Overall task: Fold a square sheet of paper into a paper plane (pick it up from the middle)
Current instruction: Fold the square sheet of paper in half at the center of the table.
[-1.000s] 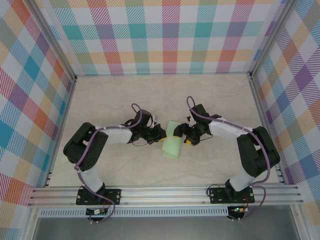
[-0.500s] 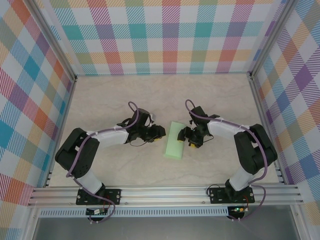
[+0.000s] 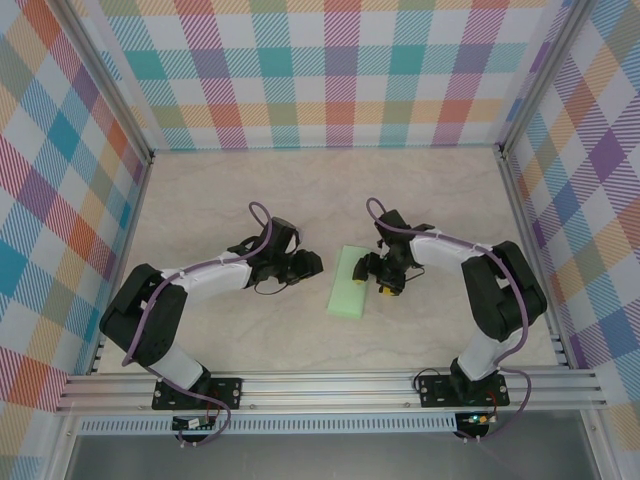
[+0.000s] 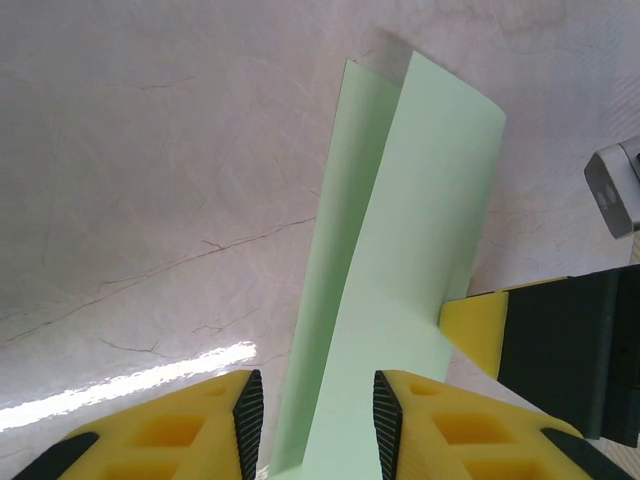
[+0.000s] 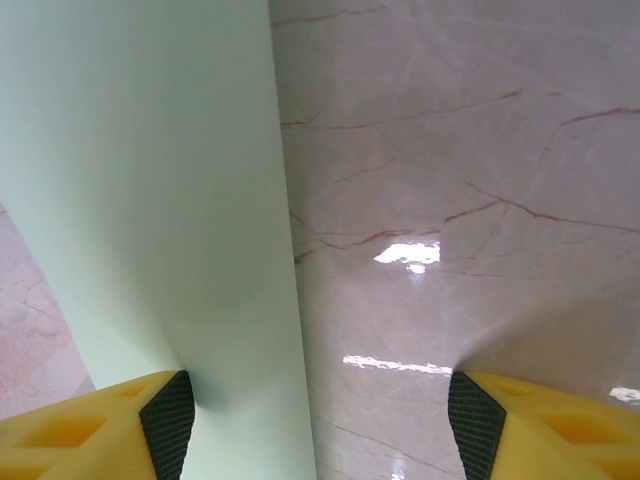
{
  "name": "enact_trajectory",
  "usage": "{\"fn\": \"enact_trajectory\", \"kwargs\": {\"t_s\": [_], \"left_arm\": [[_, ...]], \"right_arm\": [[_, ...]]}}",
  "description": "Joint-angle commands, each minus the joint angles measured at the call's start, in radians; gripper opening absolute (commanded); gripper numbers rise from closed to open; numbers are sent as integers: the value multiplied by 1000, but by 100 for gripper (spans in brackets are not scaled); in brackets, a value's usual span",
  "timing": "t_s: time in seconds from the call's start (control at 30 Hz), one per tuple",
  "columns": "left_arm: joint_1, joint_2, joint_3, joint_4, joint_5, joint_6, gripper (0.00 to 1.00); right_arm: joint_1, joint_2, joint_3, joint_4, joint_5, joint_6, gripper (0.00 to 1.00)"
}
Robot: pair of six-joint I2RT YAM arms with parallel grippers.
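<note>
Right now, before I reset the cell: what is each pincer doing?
Left pincer: open, holding nothing; the folded sheet lies ahead.
Right pincer: open, straddling the sheet's edge, not gripping.

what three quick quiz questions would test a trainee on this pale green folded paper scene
1. True or false: the pale-green folded paper sheet is already a pointed dart.
2. The sheet is: A) lying between the left gripper and the right gripper; B) draped over the left gripper; C) held high in the air by the right gripper.
3. Fill in: the right gripper's jaws stand ___.
Key: 1 false; 2 A; 3 open.
</note>
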Motion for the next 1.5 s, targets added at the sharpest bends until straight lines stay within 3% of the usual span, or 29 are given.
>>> {"fn": "enact_trajectory", "kwargs": {"t_s": [0.0, 0.6, 1.47], "left_arm": [[-14, -13, 20, -29, -15, 20, 36], [-13, -14, 19, -30, -18, 23, 35], [-12, 0, 21, -26, 9, 29, 35]], "right_arm": [[3, 47, 30, -30, 32, -27, 73], [41, 173, 134, -165, 120, -52, 79], [44, 255, 153, -179, 141, -23, 78]]}}
